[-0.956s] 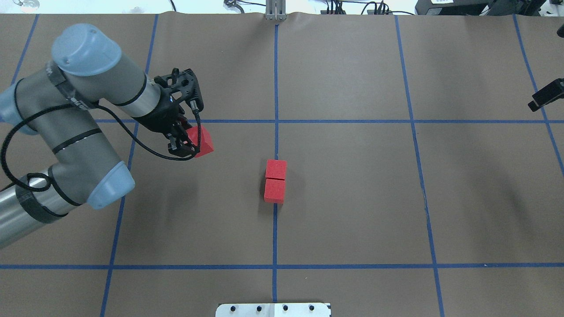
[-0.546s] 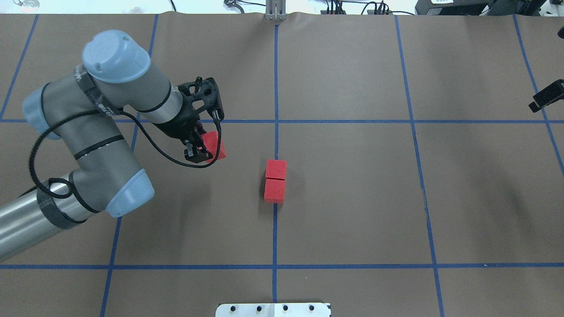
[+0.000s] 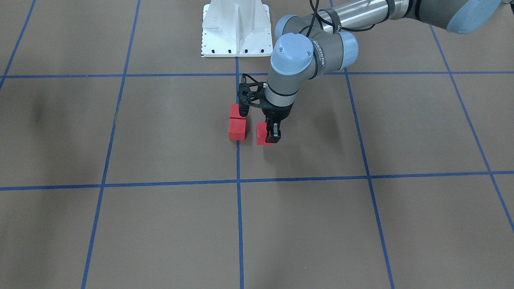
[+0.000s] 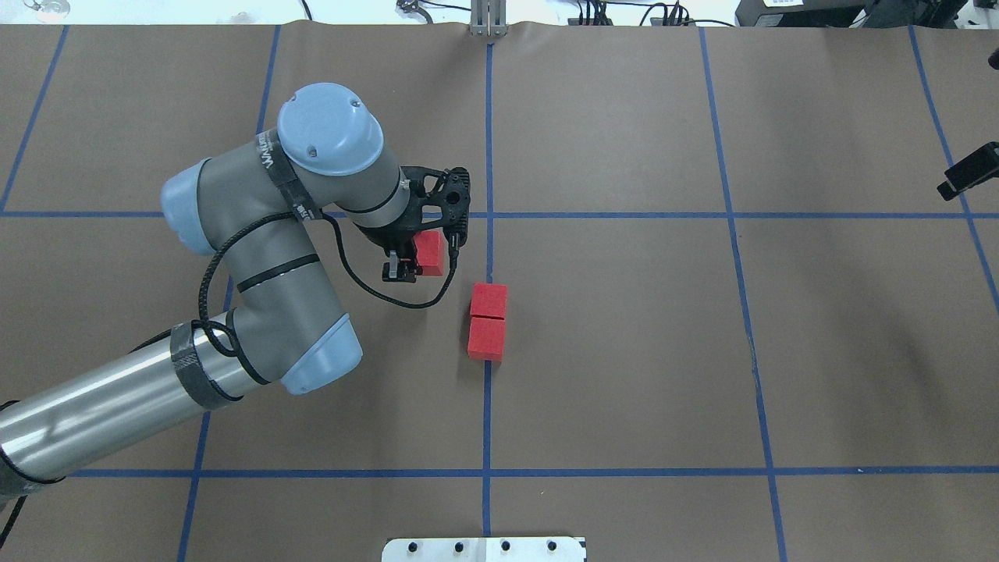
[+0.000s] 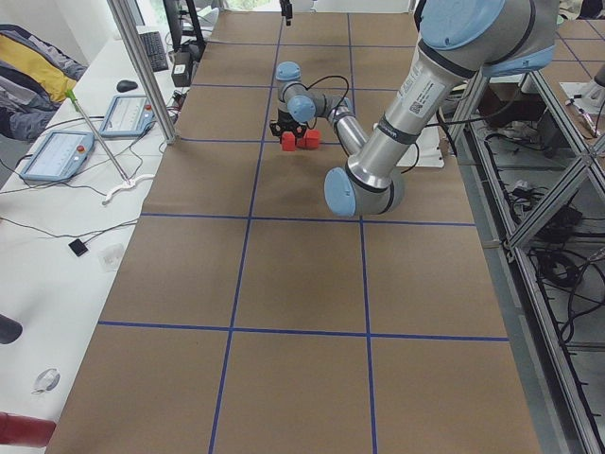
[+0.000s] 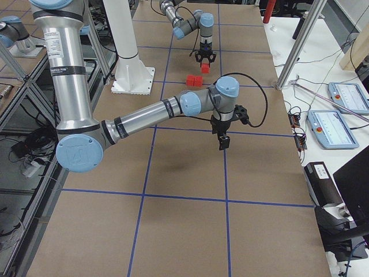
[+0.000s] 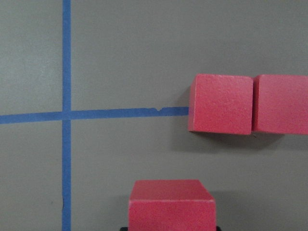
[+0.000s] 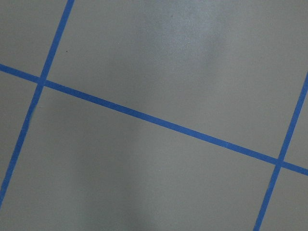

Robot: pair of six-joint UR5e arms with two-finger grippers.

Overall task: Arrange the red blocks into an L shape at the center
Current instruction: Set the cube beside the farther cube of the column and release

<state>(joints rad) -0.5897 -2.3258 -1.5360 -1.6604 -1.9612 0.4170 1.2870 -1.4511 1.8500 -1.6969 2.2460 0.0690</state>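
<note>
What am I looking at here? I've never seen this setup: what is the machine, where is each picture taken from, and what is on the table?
These are two robot arms at a brown table marked into squares with blue tape. One picture looks down from behind the robot, one faces it, two look along the table from its ends, and two come from cameras on the wrists. The left gripper is shut on a red block, close to two red blocks that lie touching on the middle line. The right gripper hangs over the table, far from the blocks; it is open.
</note>
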